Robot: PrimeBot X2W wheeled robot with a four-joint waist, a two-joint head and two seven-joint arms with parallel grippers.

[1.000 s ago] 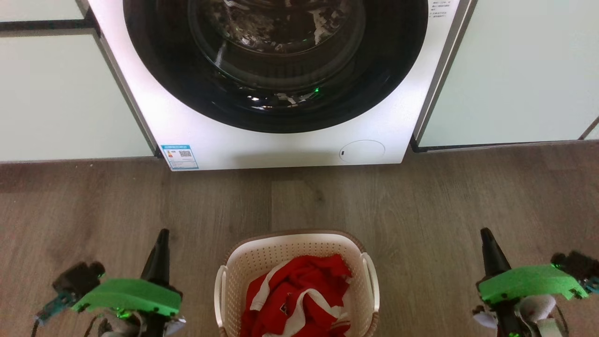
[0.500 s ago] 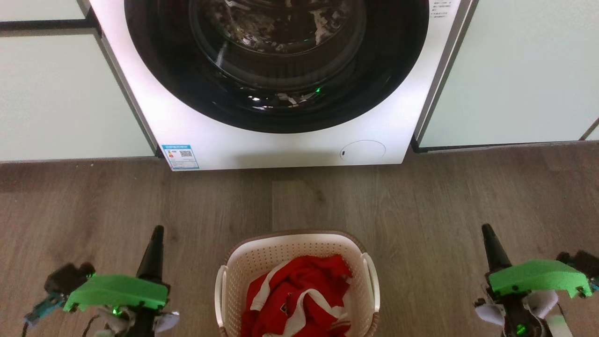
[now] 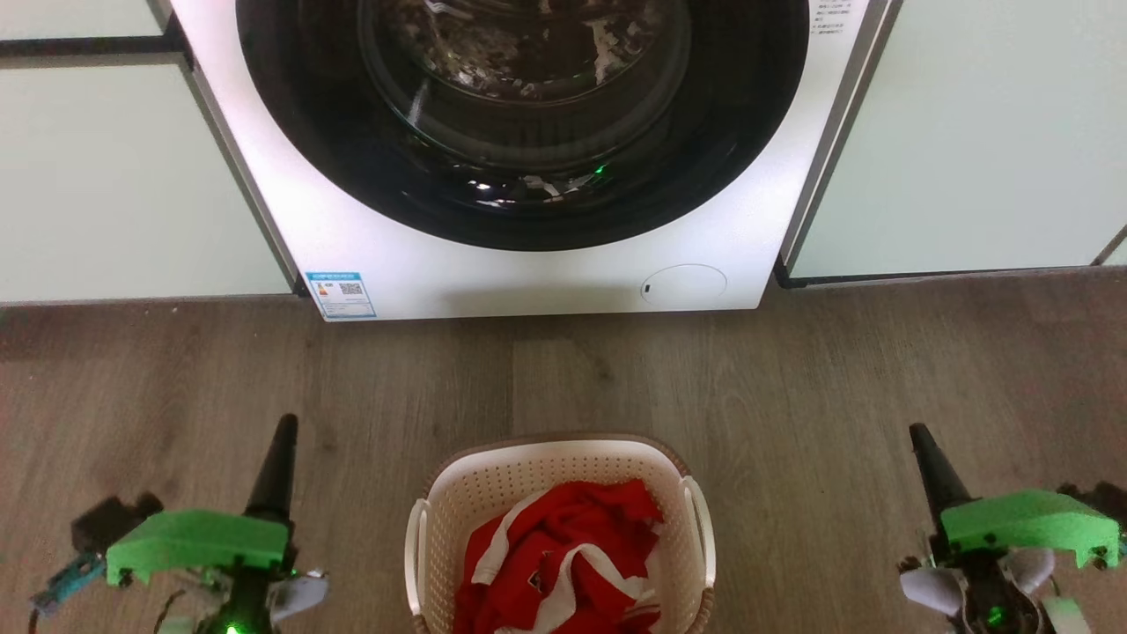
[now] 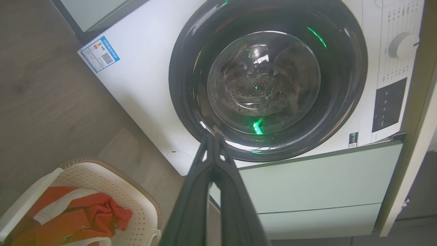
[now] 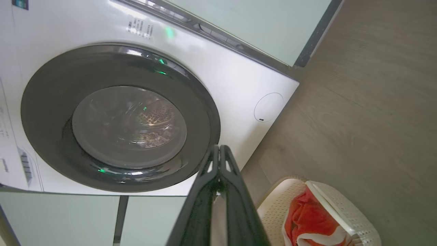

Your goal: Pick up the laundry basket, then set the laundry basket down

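ok, both claws sat low at the near edge, flanking the laundry basket [image 3: 528,460] and well apart from it. left claw [image 3: 284,428] and right claw [image 3: 921,434] each had fingers pinched fully together, nothing held. the basket stood upright on the wood floor [image 3: 616,379] between them, mouth up, with a red-and-white garment [image 3: 563,546] heaped inside.

risks, my read:
- shut claws couldn't take a handle. going in without spreading first would likely shove the basket along the floor or tip it.
- the left handle [image 3: 412,555] and right handle [image 3: 703,537] were thin white loops hugging the sides. a finger missing the gap would ride the perforated wall instead.
- uneven lift between the two arms would tilt it and could spill the garment.
- a one-sided grip would let it swing.

orientation:
- handles faced left and right, one toward each claw.
- long axis looked to run near-to-far, straight at the washing machine [image 3: 352,246]. the near end was cut off in the head view, so not certain.
- the far rounded end pointed at the washer door, with bare floor between them. carrying it too far forward could clip the machine front.
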